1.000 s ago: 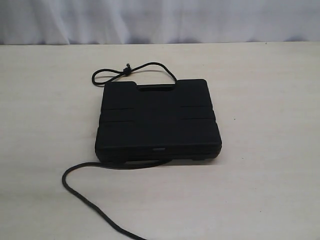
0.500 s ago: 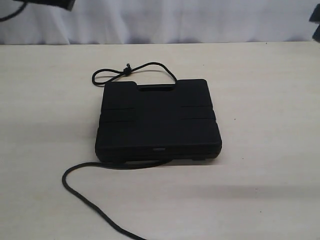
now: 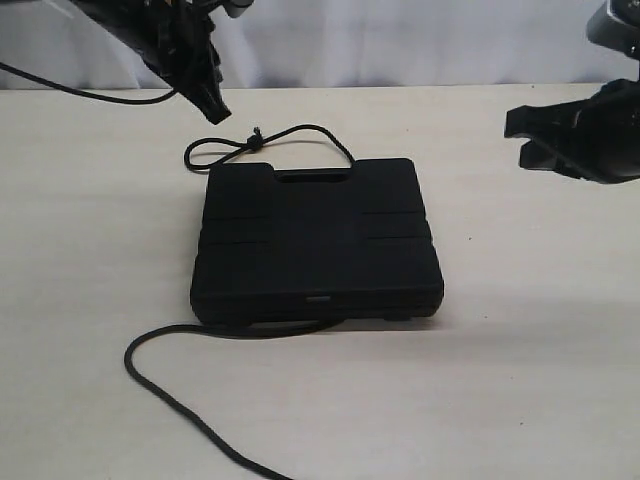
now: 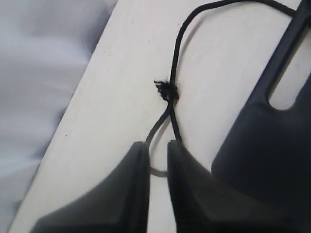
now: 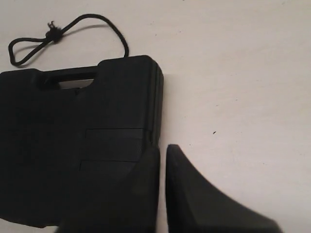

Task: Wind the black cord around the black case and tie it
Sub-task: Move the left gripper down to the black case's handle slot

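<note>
Flat matte black plastic case [image 3: 318, 240] sits mid-frame on the pale wooden surface [image 3: 520, 300]. The thin black braided cord [image 3: 255, 139] loops above its top edge and trails off lower left. Your left pincer [image 3: 213, 108], upper left, is parted a crack, holding nothing. Your right pincer [image 5: 163, 149] is closed, empty.

Both arms of the robot are finished in black. The left end effector [image 3: 213, 108], at the upper left of the exterior frame, is an angular dark assembly with a pale rounded fitting [image 3: 236, 8] at the frame's top edge. A thin black cable [image 3: 100, 99] runs from it to the left border. Close up, its two fingers [image 4: 116, 194] are smooth matte black wedges narrowing to blunt tips. The right end effector [image 3: 517, 140], at the right edge, shows two chunky black prongs on a broad black body, with a grey rounded housing [image 3: 612, 22] in the upper right corner. Its fingers [image 5: 204, 199] are matching matte black wedges.
</note>
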Robot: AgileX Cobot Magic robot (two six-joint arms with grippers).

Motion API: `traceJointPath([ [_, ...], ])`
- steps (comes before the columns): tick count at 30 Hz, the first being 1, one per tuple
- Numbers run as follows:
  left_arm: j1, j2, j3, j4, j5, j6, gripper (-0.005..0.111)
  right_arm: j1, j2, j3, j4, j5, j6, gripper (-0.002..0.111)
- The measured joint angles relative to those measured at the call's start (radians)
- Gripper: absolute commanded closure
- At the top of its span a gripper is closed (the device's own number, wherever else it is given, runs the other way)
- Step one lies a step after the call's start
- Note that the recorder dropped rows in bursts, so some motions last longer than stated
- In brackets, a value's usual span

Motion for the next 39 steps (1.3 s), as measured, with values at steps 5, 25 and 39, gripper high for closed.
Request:
traceJointPath([
  [5, 0.000, 0.093, -0.066, -0.003, 0.023, -0.060, 0.072, 0.000, 0.061, 0.000, 0.059, -0.026, -0.067, 0.104],
  [25, -0.007, 0.491, -0.707, -0.391, 0.606, 0.389, 0.072, 0.000, 0.136, 0.000, 0.067, -0.023, -0.078, 0.104],
  [39, -0.068, 0.601, -0.707, -0.392, 0.538, 0.533, 0.072, 0.000, 0.136, 0.000, 0.067, -0.033, -0.080, 0.104],
])
